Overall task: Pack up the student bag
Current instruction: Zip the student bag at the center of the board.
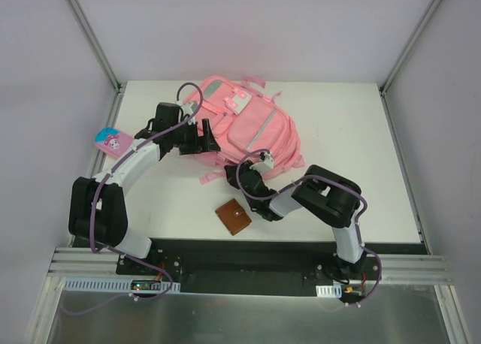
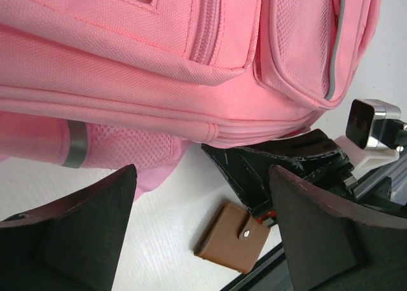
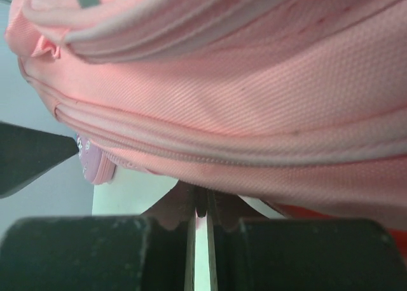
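The pink student bag point(image 1: 248, 126) lies flat on the white table, front pockets up. My left gripper point(image 1: 203, 137) hovers open at its left side. In the left wrist view the bag's side point(image 2: 159, 62) fills the top, and the wide-apart fingers point(image 2: 76, 234) of the left gripper point(image 2: 203, 170) hold nothing. My right gripper point(image 1: 244, 171) sits at the bag's near edge. In the right wrist view the right gripper point(image 3: 200, 205) is shut under the bag's seam point(image 3: 222, 94), with the bag's pink fabric at its tips.
A brown snap wallet point(image 1: 234, 217) point(image 2: 232, 237) lies near the table's front edge, just left of the right arm. A small pink cartoon pencil case point(image 1: 113, 141) rests at the table's left edge. Grey walls stand at the back and both sides.
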